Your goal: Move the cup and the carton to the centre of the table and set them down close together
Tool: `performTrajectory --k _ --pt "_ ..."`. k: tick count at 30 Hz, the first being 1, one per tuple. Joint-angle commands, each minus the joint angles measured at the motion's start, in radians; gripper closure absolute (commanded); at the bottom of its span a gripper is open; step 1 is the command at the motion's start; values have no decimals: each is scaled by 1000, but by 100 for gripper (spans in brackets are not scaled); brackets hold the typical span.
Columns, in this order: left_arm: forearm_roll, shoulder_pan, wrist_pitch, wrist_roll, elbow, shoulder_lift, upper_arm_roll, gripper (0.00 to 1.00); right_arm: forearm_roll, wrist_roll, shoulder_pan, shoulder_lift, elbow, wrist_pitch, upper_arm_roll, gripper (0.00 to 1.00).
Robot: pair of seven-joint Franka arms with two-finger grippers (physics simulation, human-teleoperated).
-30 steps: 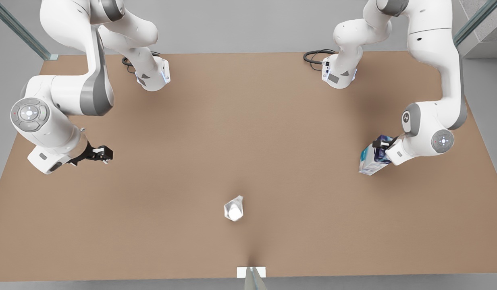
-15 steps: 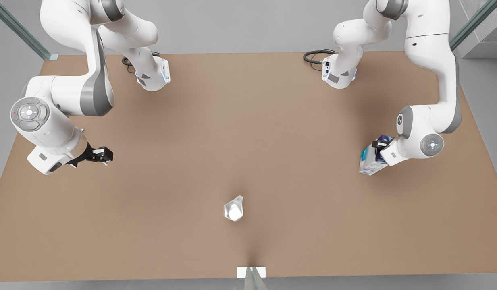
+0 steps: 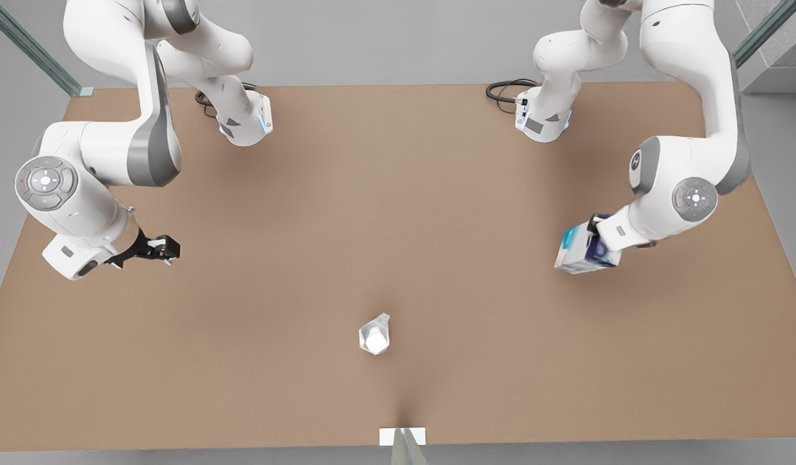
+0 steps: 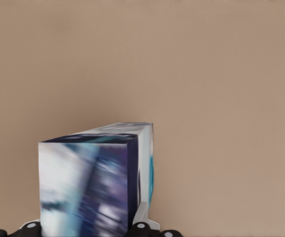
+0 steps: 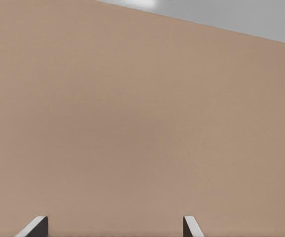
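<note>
Wide brown table, both arms out over it. On the front view's right the left gripper has its fingers clamped on the carton, carried tilted above the surface; a loose hold could let it swing or drop. The right gripper waits on the front view's left, fingers apart. The cup stands near the front edge, easily toppled
</note>
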Motion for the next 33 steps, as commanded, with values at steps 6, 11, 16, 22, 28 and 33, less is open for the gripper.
performTrajectory --k 6,11,16,22,28,33 --pt "31 -264 4 39 151 48 -13 52 0 0 0 1 0 2 0 0" --pt "85 -486 281 131 157 202 -15 51 0 0 1 0 0 0 0 0" --pt "134 -676 381 148 190 280 -16 50 0 0 0 0 0 0 0 0" --pt "121 -701 323 301 191 298 -65 50 0 0 1 1 0 8 0 0" --pt "49 -767 235 351 392 450 -62 50 21 -2 -2 0 2 6 0 0" --pt "58 -782 249 354 430 509 -54 50 21 -2 -2 0 2 6 0 0"
